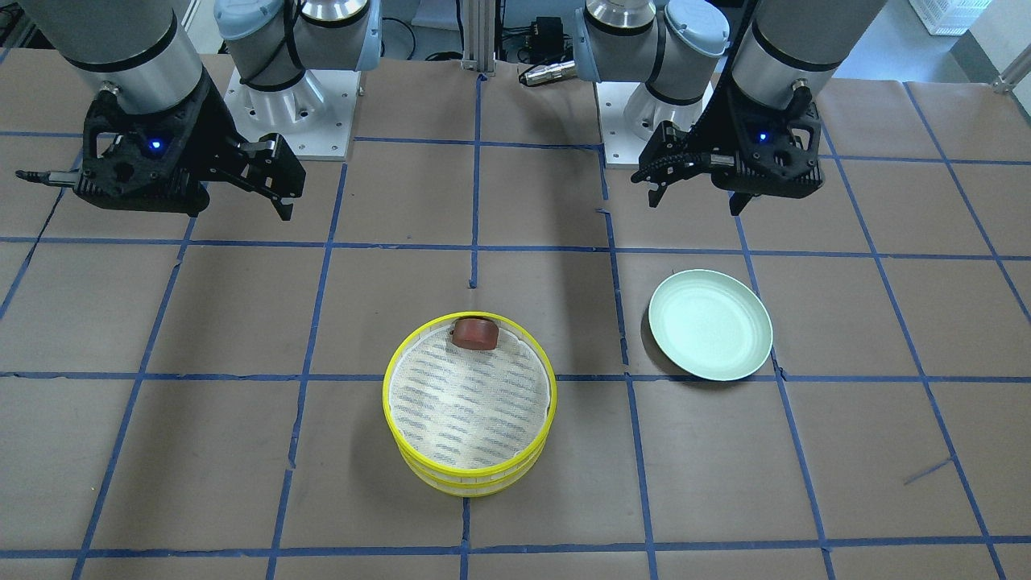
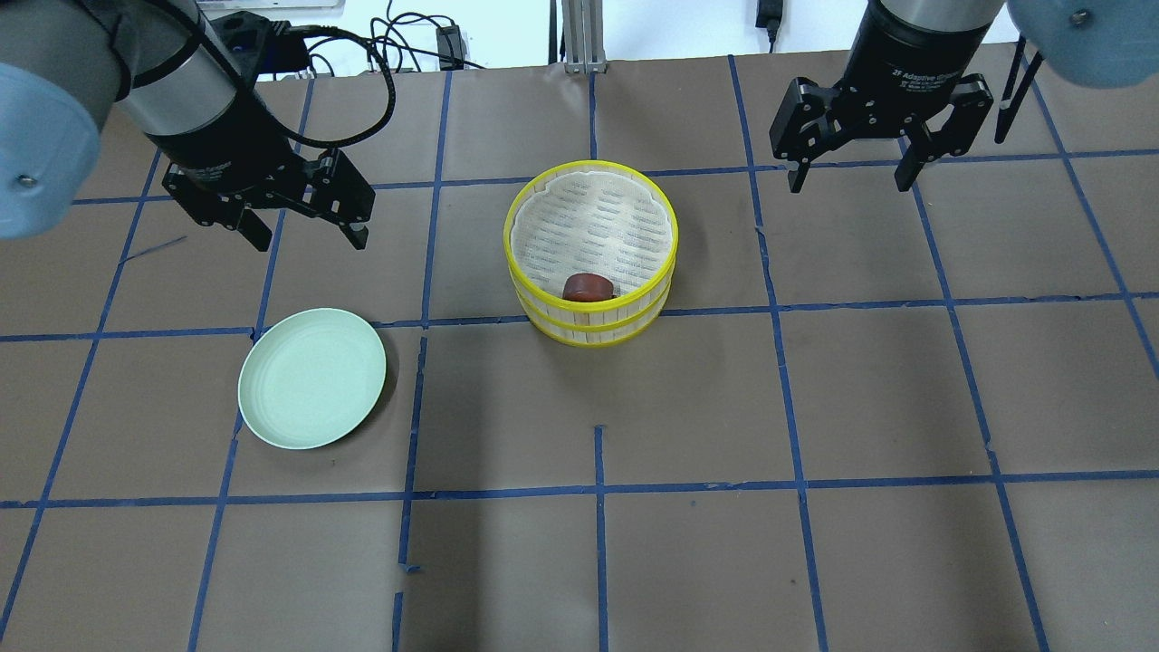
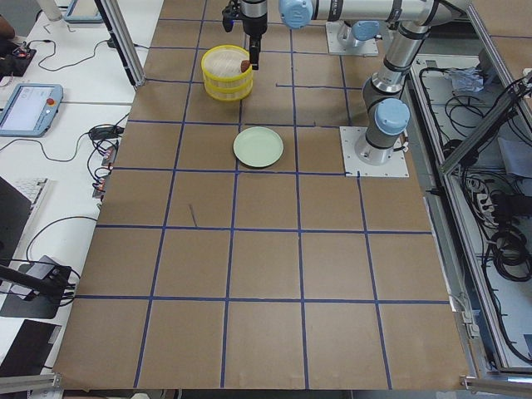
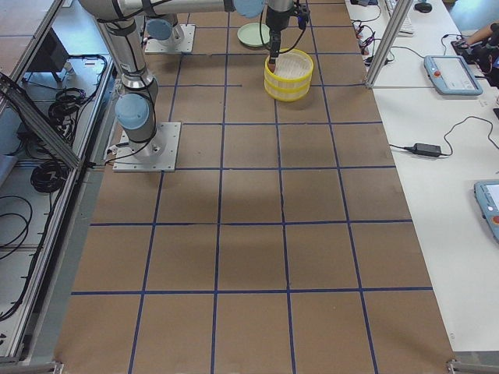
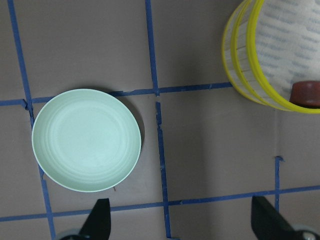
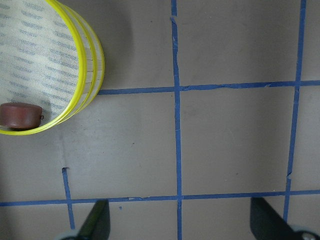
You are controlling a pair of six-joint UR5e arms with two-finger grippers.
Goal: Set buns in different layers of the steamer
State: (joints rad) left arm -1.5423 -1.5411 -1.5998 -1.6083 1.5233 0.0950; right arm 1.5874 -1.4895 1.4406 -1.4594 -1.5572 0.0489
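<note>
Lettering (image 2: 916,74) reading "2F Adaptive" marks the right claw (image 2: 849,179), spread wide like the left claw (image 2: 309,237).

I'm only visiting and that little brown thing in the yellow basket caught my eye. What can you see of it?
The brown bun is small, dark reddish-brown, round with a flattish top. It lies on the whitish mesh of the top steamer tray, by the yellow rim on the robot's side. The left gripper and right gripper hang open away from it, so nothing holds it.
</note>
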